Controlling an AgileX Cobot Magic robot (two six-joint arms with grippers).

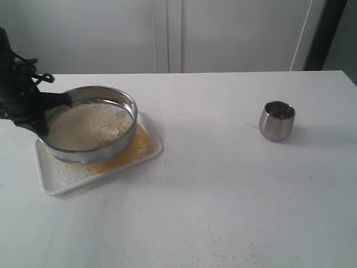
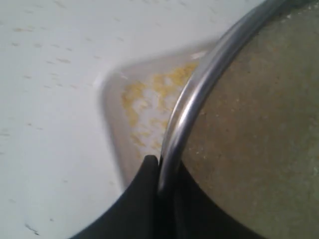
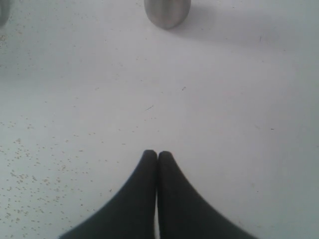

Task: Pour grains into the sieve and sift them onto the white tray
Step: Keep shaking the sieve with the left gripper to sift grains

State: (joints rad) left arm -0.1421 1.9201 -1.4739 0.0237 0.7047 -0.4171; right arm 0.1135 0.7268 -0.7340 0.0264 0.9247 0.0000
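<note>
The round steel sieve (image 1: pixel 89 124) hangs tilted over the white tray (image 1: pixel 64 180), with pale grains (image 1: pixel 86 125) lying on its mesh. Fine golden granules (image 1: pixel 136 146) cover the tray beside and under it. My left gripper (image 1: pixel 47 114) is shut on the sieve's left rim. In the left wrist view the rim (image 2: pixel 199 94) runs between the black fingers (image 2: pixel 144 189), with the tray's yellow granules (image 2: pixel 149 109) beyond. My right gripper (image 3: pixel 157 155) is shut on nothing above bare table and does not show in the exterior view.
A small rounded steel cup (image 1: pixel 276 120) stands upright on the table at the right, also seen as the steel cup (image 3: pixel 167 12) in the right wrist view. Stray granules (image 3: pixel 30 169) dot the white table (image 1: pixel 223 195).
</note>
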